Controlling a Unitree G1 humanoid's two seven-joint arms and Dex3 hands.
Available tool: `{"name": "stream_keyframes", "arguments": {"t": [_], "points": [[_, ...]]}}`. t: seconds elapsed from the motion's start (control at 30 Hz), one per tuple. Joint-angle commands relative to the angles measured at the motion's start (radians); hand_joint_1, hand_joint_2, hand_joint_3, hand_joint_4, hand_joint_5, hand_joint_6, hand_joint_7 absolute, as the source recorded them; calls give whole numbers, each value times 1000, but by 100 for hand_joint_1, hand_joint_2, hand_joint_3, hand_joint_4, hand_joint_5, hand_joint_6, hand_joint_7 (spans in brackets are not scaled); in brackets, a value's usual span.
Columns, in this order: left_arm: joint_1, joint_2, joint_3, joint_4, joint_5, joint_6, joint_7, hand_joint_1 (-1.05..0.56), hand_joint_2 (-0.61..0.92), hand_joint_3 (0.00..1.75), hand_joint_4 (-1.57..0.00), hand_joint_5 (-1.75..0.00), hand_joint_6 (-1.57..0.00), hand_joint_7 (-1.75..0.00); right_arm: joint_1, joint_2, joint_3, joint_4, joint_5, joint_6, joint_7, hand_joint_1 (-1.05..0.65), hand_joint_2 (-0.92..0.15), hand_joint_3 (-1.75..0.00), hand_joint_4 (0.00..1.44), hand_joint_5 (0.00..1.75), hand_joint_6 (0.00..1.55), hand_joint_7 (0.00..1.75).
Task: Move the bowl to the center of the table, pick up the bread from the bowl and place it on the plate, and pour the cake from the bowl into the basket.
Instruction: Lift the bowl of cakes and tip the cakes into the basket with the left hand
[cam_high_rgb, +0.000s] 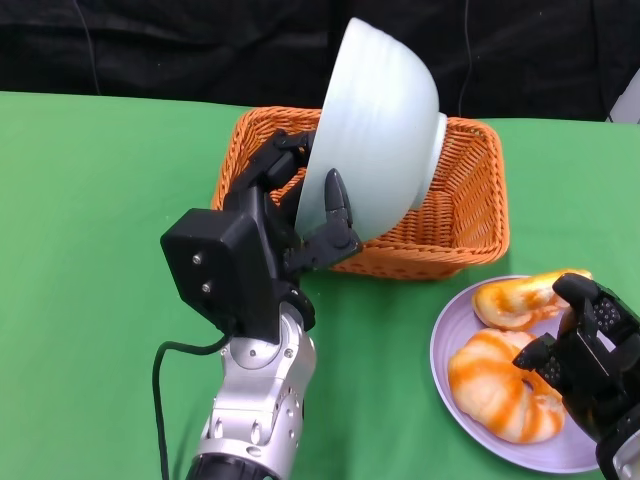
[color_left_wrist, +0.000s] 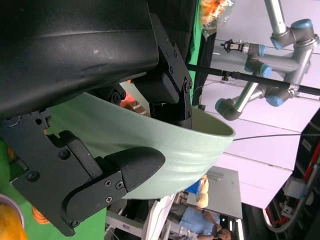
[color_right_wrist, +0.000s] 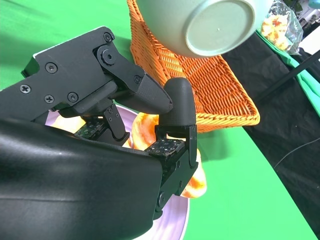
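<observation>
Head view: the pale green bowl (cam_high_rgb: 385, 125) is gripped at its rim by the left hand (cam_high_rgb: 290, 215) and is held tipped steeply on its side above the orange wicker basket (cam_high_rgb: 470, 215), its base turned toward the far right and its open mouth turned toward the hand, away from the camera. One finger (cam_high_rgb: 335, 200) is laid across the bowl's outer wall, while others are hooked over the rim on the basket side. The inside of the bowl is hidden, so whether the cake is in it cannot be told; nor is any cake made out inside the basket. The basket is set on the green tablecloth (cam_high_rgb: 100, 170), toward the far edge of the table.

Just beside the basket, nearer the robot and to the right, the lilac plate (cam_high_rgb: 450, 335) is seen carrying two orange-and-cream striped pieces of bread (cam_high_rgb: 495, 385). The right hand (cam_high_rgb: 590, 355) is placed over the plate's right side, its fingers nearly closed and held clear above the bread; no piece is gripped.

From the right wrist view, the round underside of the bowl (color_right_wrist: 217, 25) is shown over the basket (color_right_wrist: 220, 95), and the bread (color_right_wrist: 195, 182) is glimpsed on the plate (color_right_wrist: 175, 220) beneath the right hand's fingers (color_right_wrist: 172, 102).

From the left wrist view, the bowl (color_left_wrist: 170, 150) is clamped between a finger (color_left_wrist: 132, 162) on its outside and fingers over its rim.
</observation>
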Motion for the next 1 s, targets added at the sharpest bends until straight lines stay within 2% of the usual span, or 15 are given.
{"name": "stream_keyframes", "arguments": {"t": [0.03, 0.27, 0.43, 0.57, 0.77, 1.0], "points": [[18, -55, 10, -37, -12, 9, -1, -6, 26, 132, -77, -155, -89, -119, -7, -18, -9, 1, 14, -3, 11, -10, -82, -90, 84, 175, 66, 165], [11, -73, 45, -67, -102, 110, -8, 2, 29, 141, -77, -163, -88, -123, -6, -18, -9, 1, 16, -7, 9, -9, -82, -88, 85, 175, 68, 165], [2, -65, 53, -75, -123, 153, 2, 7, 27, 148, -76, -163, -89, -124, -7, -17, -8, -1, 15, -4, 4, -9, -82, -88, 85, 175, 68, 165], [-4, -62, 64, -66, -127, 163, -3, 5, 28, 145, -72, -163, -86, -127, -6, -20, -9, 2, 17, -6, 10, -9, -82, -89, 84, 175, 67, 165], [-10, -73, 80, -68, -171, 180, -13, 8, 31, 147, -79, -164, -91, -124, -8, -18, -12, 4, 19, -4, 8, -9, -82, -89, 84, 175, 67, 165], [-10, -71, 89, -83, -207, 229, -11, 7, 28, 148, -71, -168, -88, -128, -10, -17, -10, 3, 18, -3, 4, -9, -81, -89, 84, 175, 67, 165]]}}
